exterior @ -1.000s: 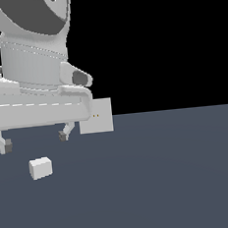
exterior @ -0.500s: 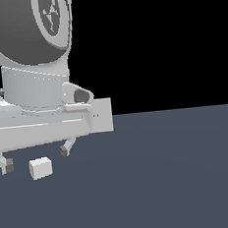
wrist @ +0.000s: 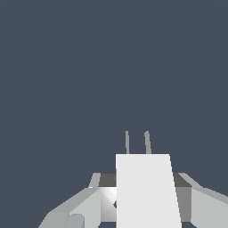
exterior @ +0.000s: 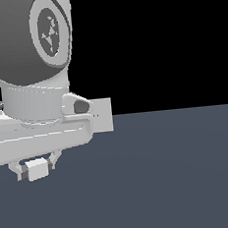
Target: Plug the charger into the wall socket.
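The charger (exterior: 37, 169) is a small white-grey block low on the exterior view's left, resting on the dark floor. My gripper (exterior: 35, 168) is down over it, one finger against each side, shut on the block. In the wrist view the charger (wrist: 144, 191) fills the space between the fingers (wrist: 71, 211), and its two thin prongs (wrist: 137, 142) point away from the hand. The wall socket (exterior: 103, 115), a flat upright light-grey plate with two tiny orange dots, stands behind the arm, which partly covers it.
The arm's large grey body (exterior: 30, 69) fills the upper part of the exterior view's left. The dark blue-grey floor (exterior: 167, 180) stretches across the exterior view's right.
The arm came lower and its fingers dropped around the charger and drew together on it. The charger has stayed almost where it was. More of the socket is covered by the arm.
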You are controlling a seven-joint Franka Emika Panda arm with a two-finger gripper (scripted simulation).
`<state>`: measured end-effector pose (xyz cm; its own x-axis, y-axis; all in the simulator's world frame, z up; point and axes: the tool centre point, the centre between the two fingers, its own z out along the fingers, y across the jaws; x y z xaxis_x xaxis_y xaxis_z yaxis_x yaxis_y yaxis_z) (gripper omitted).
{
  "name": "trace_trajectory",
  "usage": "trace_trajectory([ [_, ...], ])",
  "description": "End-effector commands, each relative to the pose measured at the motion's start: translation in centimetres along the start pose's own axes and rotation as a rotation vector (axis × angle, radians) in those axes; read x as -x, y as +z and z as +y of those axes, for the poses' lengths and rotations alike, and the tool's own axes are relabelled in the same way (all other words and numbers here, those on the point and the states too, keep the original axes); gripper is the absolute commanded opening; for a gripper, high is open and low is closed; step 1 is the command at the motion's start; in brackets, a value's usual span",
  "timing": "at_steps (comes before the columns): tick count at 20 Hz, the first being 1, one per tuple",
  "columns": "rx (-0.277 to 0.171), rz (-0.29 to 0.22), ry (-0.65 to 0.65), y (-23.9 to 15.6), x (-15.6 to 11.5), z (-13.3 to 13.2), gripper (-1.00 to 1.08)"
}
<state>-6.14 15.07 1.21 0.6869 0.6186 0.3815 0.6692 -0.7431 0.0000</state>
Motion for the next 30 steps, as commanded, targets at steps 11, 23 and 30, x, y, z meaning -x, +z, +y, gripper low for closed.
trace_trajectory([
  [11, 0.003, 0.002, 0.007, -0.1, -0.2, 0.0, -1.0],
  [23, 0.086, 0.009, 0.212, -2.4, -1.8, 3.4, -1.0],
  [30, 0.161, 0.012, 0.397, -4.7, -2.6, 6.6, -1.0],
])
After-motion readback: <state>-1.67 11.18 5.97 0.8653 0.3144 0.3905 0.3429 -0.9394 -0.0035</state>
